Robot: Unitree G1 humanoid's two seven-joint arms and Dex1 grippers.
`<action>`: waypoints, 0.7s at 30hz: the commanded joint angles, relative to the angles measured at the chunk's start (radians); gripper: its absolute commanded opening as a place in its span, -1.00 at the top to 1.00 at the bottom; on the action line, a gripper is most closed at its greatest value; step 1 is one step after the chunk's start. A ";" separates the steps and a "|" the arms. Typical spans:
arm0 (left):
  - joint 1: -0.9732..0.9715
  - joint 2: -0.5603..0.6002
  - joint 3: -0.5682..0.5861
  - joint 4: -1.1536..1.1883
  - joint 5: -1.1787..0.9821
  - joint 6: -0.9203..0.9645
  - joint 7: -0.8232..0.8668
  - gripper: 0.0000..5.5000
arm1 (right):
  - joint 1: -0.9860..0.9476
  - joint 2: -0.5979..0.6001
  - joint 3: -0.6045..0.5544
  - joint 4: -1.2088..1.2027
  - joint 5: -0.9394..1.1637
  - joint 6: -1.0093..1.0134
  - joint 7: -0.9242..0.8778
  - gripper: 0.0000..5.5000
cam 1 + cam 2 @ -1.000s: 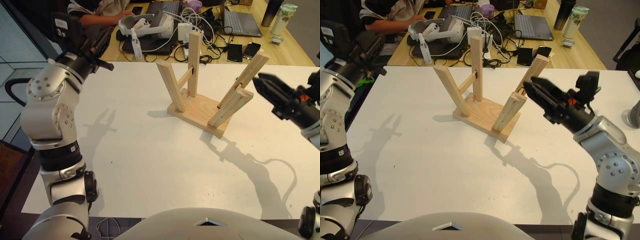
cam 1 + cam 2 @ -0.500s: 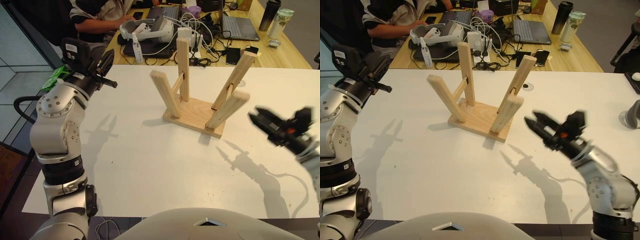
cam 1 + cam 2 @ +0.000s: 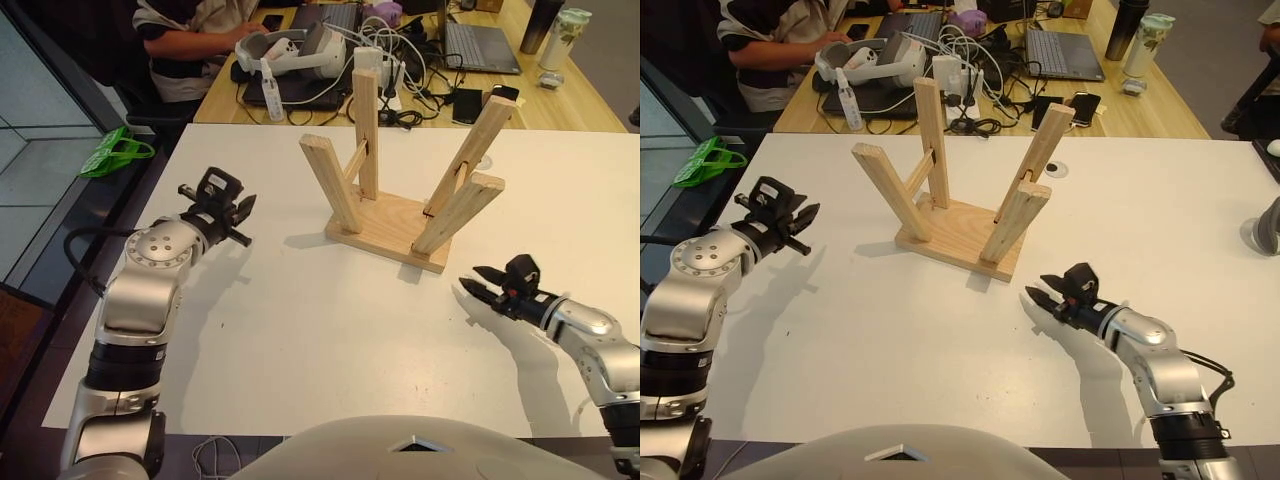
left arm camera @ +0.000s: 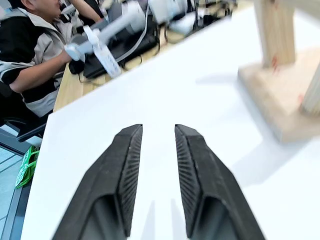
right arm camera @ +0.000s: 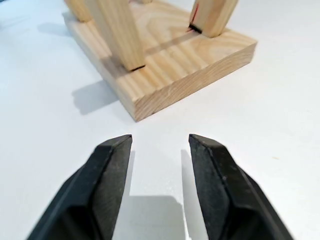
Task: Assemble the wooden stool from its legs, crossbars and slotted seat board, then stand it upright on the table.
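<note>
The wooden stool stands upside down mid-table: its seat board (image 3: 388, 228) lies flat and several legs (image 3: 365, 130) point up, joined in pairs by crossbars (image 3: 352, 166). My left gripper (image 3: 243, 221) hovers low over the table to the left of the stool, open and empty; the left wrist view shows its fingers (image 4: 127, 165) apart, with the board's corner (image 4: 280, 95) beyond. My right gripper (image 3: 468, 281) is low over the table, in front of and to the right of the board, open and empty. In the right wrist view its tips (image 5: 161, 139) face the board's edge (image 5: 200, 55), a short gap away.
Behind the white table (image 3: 300, 330) runs a wooden desk (image 3: 580, 100) crowded with a headset (image 3: 300, 50), laptops, phones and cables. A person sits at its left end. A green bag (image 3: 120, 155) lies off the table's left edge. Bare tabletop lies in front of the stool.
Both arms came down toward the table. The left gripper dropped from high at the far left. The right gripper dropped from beside the stool's right legs. The head camera stayed put.
</note>
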 commanded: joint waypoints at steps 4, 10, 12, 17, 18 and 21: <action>-0.053 -0.017 -0.027 0.009 0.008 -0.039 -0.033 0.58 | -0.159 0.137 0.024 0.107 -0.041 -0.083 0.007 0.21; -0.070 -0.031 -0.038 0.013 0.014 -0.052 -0.049 0.58 | -0.233 0.173 0.017 0.139 -0.038 -0.080 0.036 0.21; -0.077 -0.035 -0.043 0.018 0.016 -0.059 -0.056 0.58 | -0.245 0.184 0.022 0.147 -0.039 -0.078 0.046 0.21; -0.088 -0.031 -0.044 0.032 0.020 -0.073 -0.069 0.57 | -0.252 0.205 0.014 0.132 0.019 -0.031 0.112 0.44; -0.090 -0.032 -0.045 0.035 0.021 -0.075 -0.070 0.57 | -0.250 0.208 0.009 0.122 0.039 -0.011 0.123 0.49; -0.092 -0.036 -0.044 0.037 0.022 -0.078 -0.068 0.57 | -0.250 0.233 -0.010 0.066 0.142 0.120 0.142 0.51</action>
